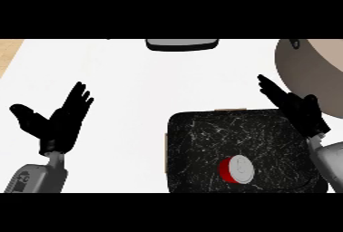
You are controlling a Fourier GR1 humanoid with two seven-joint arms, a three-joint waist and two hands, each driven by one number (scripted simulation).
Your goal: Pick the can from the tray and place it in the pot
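Lying on its side, the red cylindrical can with a white end rests on the black marbled square tray, below-left of the released right hand. Beige round pot sits just above that hand. Left hand rests released, well apart.

Kitchen: white counter bearing a pot and tray.
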